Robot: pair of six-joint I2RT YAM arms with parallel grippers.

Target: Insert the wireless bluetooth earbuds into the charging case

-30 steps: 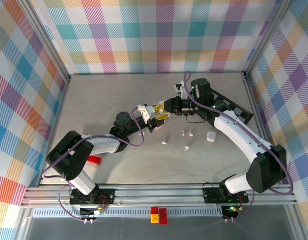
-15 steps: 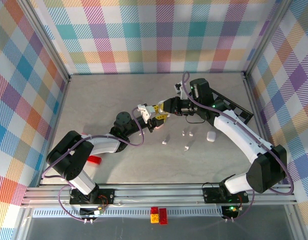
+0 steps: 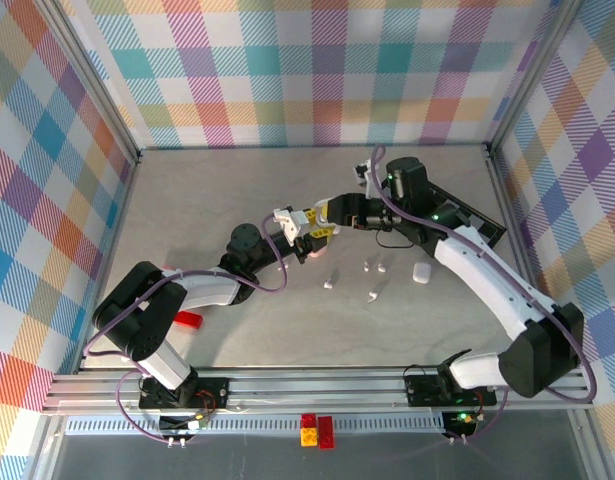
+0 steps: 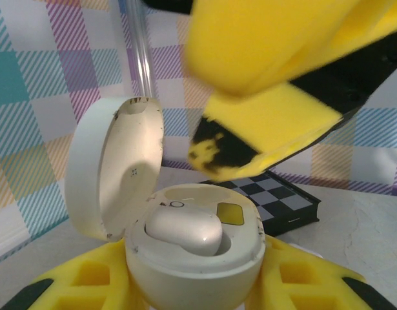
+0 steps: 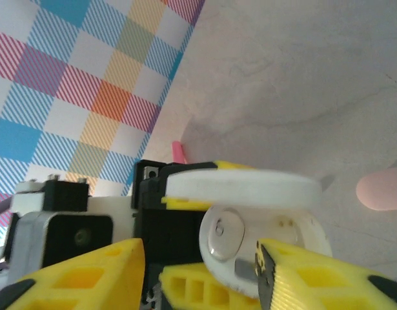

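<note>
My left gripper (image 3: 305, 236) is shut on the open white charging case (image 4: 192, 265), its yellow fingers (image 4: 88, 284) on either side of the body. The lid (image 4: 111, 168) stands up at the left. One glossy white earbud (image 4: 183, 231) sits in the left socket; the right socket (image 4: 230, 213) is bare. My right gripper (image 3: 330, 214) hovers open just above the case, its fingers (image 4: 269, 123) holding nothing. In the right wrist view the case (image 5: 275, 232) and seated earbud (image 5: 224, 232) lie between its spread fingers (image 5: 82, 278). Several loose earbuds (image 3: 330, 281) (image 3: 367, 265) (image 3: 372, 295) lie on the table.
A second white case (image 3: 421, 270) rests right of the loose earbuds. A black chessboard (image 3: 472, 215) lies at the back right under the right arm. A red brick (image 3: 189, 320) sits by the left arm. Red and yellow bricks (image 3: 317, 430) lie below the front rail.
The right arm's elbow and forearm have swung a little to the right. Both grippers have stayed almost where they were, close together over the case.
</note>
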